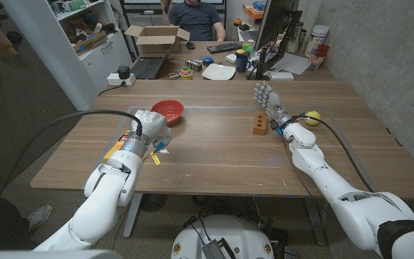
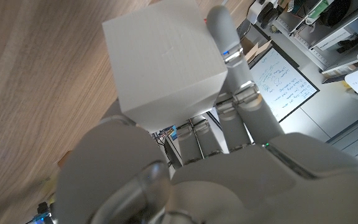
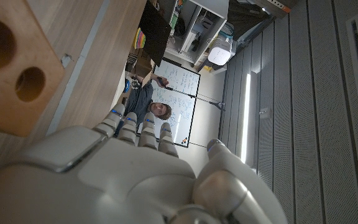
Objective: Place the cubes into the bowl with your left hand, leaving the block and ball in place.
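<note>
My left hand [image 1: 149, 128] grips a white cube [image 2: 163, 59] between its fingers [image 2: 229, 56] and thumb. It hovers just short of the red bowl [image 1: 167, 110], on the near side. In the head view the cube [image 1: 145, 116] shows as a pale shape at the front of the hand. My right hand [image 1: 270, 101] stands upright with its fingers apart and holds nothing. The wooden block [image 1: 259, 124] with holes sits just in front of it, and in the right wrist view the block [image 3: 11, 68] lies close beside the hand [image 3: 135, 180]. A yellow ball [image 1: 312, 117] lies to the right of the right wrist.
A second desk behind the table carries a laptop [image 1: 148, 67], a cardboard box [image 1: 153, 37], a keyboard [image 1: 224, 47], a white plate [image 1: 218, 71], a mug [image 1: 242, 62] and a monitor [image 1: 275, 29]. A person [image 1: 196, 18] sits behind it.
</note>
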Available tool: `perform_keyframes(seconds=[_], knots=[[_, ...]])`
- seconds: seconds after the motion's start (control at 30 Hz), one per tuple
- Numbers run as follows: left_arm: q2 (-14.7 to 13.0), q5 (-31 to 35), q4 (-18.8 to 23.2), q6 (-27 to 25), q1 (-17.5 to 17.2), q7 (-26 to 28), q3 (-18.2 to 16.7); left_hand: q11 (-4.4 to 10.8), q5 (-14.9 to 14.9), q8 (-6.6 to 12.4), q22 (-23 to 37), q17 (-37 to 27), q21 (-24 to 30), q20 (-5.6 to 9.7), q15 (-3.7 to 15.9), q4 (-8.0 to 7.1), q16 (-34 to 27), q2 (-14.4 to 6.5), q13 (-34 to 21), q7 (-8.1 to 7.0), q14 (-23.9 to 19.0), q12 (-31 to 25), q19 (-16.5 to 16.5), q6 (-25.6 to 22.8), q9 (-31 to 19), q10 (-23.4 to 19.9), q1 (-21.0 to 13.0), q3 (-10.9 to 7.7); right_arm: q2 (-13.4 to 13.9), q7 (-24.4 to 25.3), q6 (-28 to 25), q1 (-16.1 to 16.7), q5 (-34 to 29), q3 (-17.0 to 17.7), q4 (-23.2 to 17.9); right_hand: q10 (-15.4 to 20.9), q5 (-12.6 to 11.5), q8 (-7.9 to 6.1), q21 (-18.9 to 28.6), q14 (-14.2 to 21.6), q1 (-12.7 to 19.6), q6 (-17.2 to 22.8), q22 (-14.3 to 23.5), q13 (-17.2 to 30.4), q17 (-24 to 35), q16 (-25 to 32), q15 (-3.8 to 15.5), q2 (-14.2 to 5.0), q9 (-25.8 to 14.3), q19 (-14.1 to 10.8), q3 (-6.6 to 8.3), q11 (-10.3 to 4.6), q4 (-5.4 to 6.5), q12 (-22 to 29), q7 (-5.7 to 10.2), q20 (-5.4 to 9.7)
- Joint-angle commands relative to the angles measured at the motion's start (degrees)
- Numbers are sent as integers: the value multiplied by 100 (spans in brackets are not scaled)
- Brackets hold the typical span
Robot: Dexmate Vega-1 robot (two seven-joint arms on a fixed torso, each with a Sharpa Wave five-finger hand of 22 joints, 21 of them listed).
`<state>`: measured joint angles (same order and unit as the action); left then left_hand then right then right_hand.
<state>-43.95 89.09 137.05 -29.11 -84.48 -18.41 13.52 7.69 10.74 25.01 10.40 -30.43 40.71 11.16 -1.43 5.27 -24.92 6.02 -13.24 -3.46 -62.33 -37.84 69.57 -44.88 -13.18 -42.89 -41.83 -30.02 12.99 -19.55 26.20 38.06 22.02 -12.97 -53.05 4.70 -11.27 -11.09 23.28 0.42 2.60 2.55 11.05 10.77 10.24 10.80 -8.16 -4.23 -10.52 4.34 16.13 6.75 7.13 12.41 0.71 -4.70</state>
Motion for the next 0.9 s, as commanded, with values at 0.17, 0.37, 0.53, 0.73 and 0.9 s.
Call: perform_keyframes(seconds=[0.17, 0.37, 0.53, 0.73, 0.9], knots=[[71, -289, -403, -158, 191, 473, -123, 404, 3, 44, 10, -23, 12, 42, 1423, -25, 61, -1056, -914, -7, -1304, -79, -40, -69, -30, -1136, -1111, -34, 40, -94, 99, 29, -22, -86, -58, 30, -21, -3, -40, 21, 10, 18, 11, 12, 11, -4, -17, 23, -24, 1, -12, 26, 5, 5, -7, 5], [59, -585, -582, -196, 346, 767, -101, 405, 2, 59, 11, -22, 13, 40, 1424, -25, 106, -1041, -911, -3, -1268, -76, -40, -114, -31, -1142, -1113, -43, 71, -111, 105, 60, -22, -113, -116, 28, -21, -3, -43, 21, 11, 19, 11, 12, 11, -4, -24, 24, -24, -2, -14, 26, 4, 4, -3, 4], [62, -657, -688, -314, 495, 849, -14, 404, 0, 63, 11, -19, 14, 38, 1423, -30, 143, -1031, -909, -5, -1247, -75, -42, -131, -31, -1151, -1111, -50, 110, -104, 106, 99, -18, -125, -192, 34, -21, -2, -48, 20, 12, 17, 11, 12, 11, -4, -25, 24, -24, -2, -16, 33, 3, 6, -5, 5], [52, -814, -787, -431, 647, 944, 77, 405, -1, 69, 12, -19, 15, 39, 1424, -37, 171, -1030, -907, -9, -1247, -74, -44, -153, -31, -1160, -1109, -59, 155, -89, 81, 167, -5, -139, -297, 29, -22, -4, -52, 21, 13, 21, 11, 12, 11, -4, -23, 24, -24, -4, -18, 28, 2, 4, -4, 7], [51, -892, -894, -567, 831, 857, 166, 405, -2, 67, 12, -20, 17, 39, 1424, -42, 186, -1033, -904, -4, -1257, -73, -44, -154, -31, -1166, -1109, -66, 175, -101, 105, 206, 9, -156, -346, 30, -22, -3, -56, 23, 15, 20, 12, 12, 11, -3, -16, 24, -23, -7, -20, 27, 1, 5, -4, 10]])
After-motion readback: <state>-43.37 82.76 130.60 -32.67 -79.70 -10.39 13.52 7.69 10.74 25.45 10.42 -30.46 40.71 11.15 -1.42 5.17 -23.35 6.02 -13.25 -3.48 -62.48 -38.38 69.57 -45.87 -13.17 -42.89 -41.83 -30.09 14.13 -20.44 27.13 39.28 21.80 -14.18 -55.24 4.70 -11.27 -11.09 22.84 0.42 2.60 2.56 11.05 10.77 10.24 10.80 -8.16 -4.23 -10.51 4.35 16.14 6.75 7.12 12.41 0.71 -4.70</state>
